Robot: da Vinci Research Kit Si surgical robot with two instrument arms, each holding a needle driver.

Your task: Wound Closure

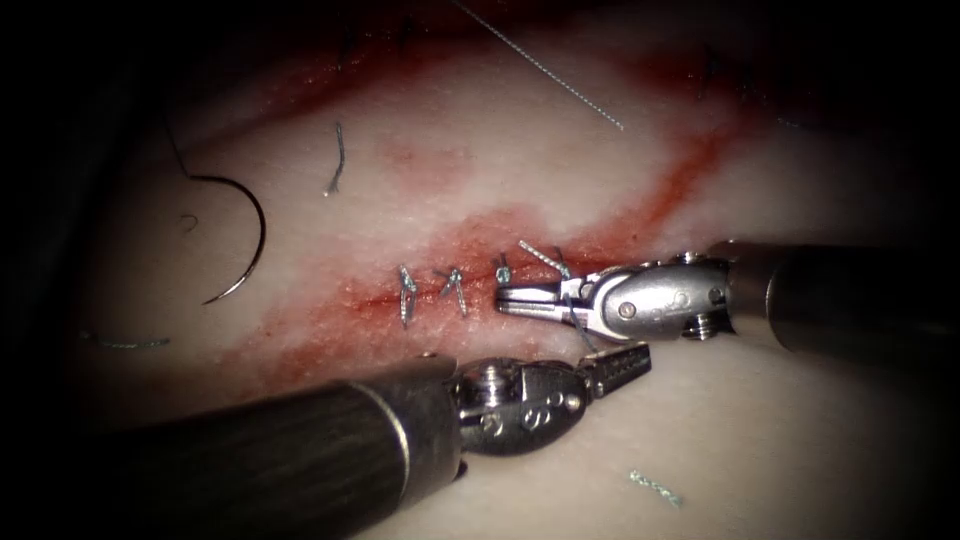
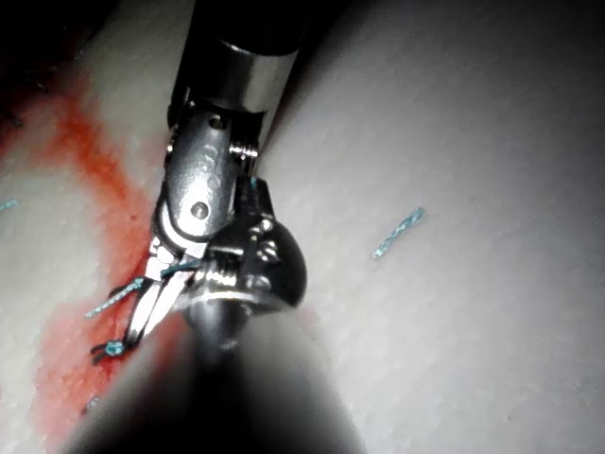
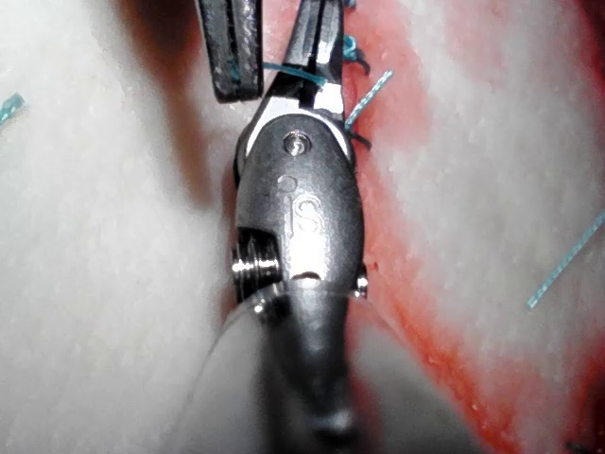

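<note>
Steel needle (image 1: 238, 240) lies free at the frame's left, outside the tissue (image 1: 480, 160); we see the left tool (image 1: 622, 366) clenched on the tied stitch's thread (image 1: 578, 318) tail at the cut (image 1: 440, 290), the right tool's jaws set across it to snip it; tension must stay even.

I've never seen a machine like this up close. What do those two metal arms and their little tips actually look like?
Each arm is a long, dark, round shaft ending in a shiny silver metal wrist with small screws and pins. The left arm's tool has short jaws with ridged, toothed inner faces and stamped characters on its wrist. The right arm's tool has slim, smooth silver jaws, and its rounded wrist housing also bears engraved marks.
</note>
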